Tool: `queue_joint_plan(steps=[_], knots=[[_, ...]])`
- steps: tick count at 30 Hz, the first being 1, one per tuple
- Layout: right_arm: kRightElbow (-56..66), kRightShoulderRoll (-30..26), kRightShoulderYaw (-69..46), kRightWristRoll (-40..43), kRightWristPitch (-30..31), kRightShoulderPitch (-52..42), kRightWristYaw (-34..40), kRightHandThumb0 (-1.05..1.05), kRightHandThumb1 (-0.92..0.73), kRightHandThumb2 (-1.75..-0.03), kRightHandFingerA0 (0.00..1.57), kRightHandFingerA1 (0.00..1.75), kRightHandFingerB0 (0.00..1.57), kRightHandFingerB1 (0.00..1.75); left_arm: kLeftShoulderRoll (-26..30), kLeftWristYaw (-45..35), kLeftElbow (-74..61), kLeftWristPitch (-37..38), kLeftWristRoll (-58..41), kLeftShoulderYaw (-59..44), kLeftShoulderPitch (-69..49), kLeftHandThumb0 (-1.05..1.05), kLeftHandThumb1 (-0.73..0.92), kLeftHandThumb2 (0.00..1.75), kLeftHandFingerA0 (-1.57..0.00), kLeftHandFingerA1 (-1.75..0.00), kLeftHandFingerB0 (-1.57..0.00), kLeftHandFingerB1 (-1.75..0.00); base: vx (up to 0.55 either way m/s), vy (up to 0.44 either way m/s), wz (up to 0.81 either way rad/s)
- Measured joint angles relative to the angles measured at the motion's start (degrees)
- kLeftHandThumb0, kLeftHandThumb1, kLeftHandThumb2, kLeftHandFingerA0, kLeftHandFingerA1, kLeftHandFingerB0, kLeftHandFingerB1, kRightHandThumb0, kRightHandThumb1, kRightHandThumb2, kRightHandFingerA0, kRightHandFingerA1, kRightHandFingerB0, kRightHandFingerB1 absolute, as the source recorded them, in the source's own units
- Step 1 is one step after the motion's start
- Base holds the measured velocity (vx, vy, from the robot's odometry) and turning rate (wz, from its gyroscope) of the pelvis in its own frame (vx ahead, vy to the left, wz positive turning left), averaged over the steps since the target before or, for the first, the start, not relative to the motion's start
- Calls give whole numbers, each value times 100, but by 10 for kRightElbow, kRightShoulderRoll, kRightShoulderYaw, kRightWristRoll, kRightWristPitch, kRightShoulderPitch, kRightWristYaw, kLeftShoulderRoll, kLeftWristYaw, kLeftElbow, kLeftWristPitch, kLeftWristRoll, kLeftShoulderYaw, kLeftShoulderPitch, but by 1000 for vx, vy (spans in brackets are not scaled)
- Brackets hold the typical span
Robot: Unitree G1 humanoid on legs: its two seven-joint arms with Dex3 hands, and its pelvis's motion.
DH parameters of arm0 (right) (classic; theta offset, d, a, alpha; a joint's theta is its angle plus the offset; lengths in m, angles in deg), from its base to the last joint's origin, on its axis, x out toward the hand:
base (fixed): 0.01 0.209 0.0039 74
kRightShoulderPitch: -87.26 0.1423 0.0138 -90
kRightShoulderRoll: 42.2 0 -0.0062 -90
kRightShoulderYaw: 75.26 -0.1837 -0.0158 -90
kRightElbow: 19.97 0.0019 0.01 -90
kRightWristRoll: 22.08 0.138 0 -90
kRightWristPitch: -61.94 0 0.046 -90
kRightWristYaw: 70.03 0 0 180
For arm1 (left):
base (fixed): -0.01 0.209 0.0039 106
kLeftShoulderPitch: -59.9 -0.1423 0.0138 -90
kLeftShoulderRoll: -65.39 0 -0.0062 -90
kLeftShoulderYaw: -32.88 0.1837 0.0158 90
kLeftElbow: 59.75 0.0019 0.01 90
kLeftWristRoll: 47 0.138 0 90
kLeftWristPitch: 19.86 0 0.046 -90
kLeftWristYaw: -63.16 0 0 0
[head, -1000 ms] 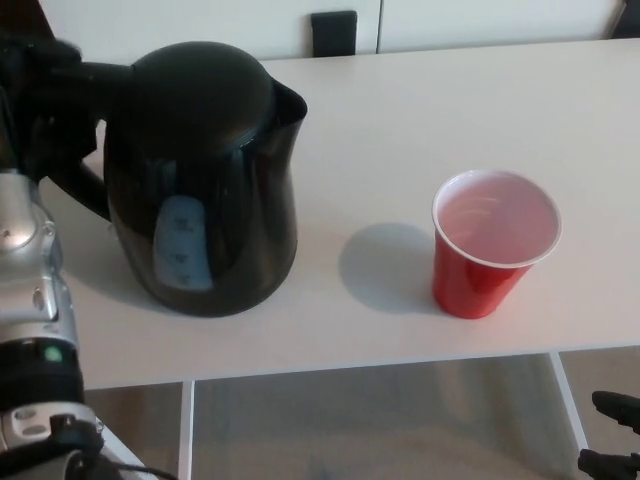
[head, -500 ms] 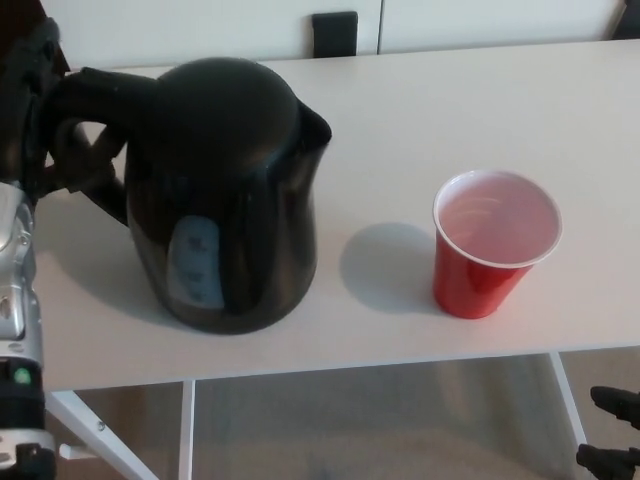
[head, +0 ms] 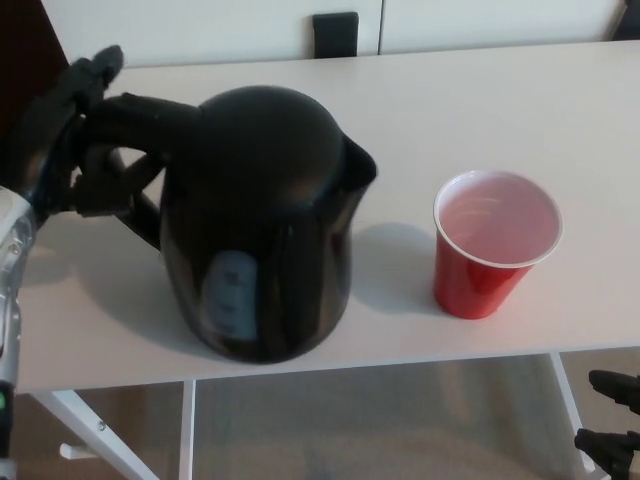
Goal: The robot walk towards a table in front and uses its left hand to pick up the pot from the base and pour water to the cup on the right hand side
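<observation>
A black kettle fills the left-centre of the head view, upright, its spout pointing right toward the cup. My left hand is shut on the kettle's handle at the far left. A red cup with a white rim stands on the white table to the right, a short gap from the kettle. My right hand shows only as black fingertips at the bottom right corner, below the table edge. No base is visible under the kettle.
The table's front edge runs along the bottom, with white legs and floor beneath. A small black object sits at the table's far edge against the white wall.
The kettle has moved right and toward me with my left hand, closing the gap to the cup. The cup has stayed put.
</observation>
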Motion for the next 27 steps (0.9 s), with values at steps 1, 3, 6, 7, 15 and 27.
queue_joint_plan(steps=[1,3,6,7,15,27], knots=[[0,0,0,0,0,0,0,-23,-52,-55,70,51,37,37,1,-2,-2,-2,-2,2,-1,-70,43,76,0,-2,0,0,0,0,0],[-1,0,0,0,-1,1,-1,-24,-52,-55,68,50,38,37,2,-6,-7,-9,-6,5,-2,-70,43,75,0,-2,0,0,0,0,0],[-2,-1,0,0,-1,3,-2,-23,-53,-55,68,49,37,36,6,-9,-7,-15,-11,6,-2,-70,43,75,0,-2,0,0,0,0,0],[-2,-1,0,0,-1,4,-3,-23,-53,-55,68,49,37,36,6,-9,-7,-16,-12,6,-2,-70,43,75,0,-2,0,0,0,0,0],[2,-2,2,-1,-1,7,-3,-21,-54,-55,68,48,38,37,37,-23,3,-23,-14,21,5,-70,43,76,0,-4,0,0,0,0,0],[3,-3,2,-1,0,19,-3,-20,-54,-55,69,49,37,37,99,-59,62,-23,-15,32,47,-67,42,74,0,-2,0,0,0,0,0]])
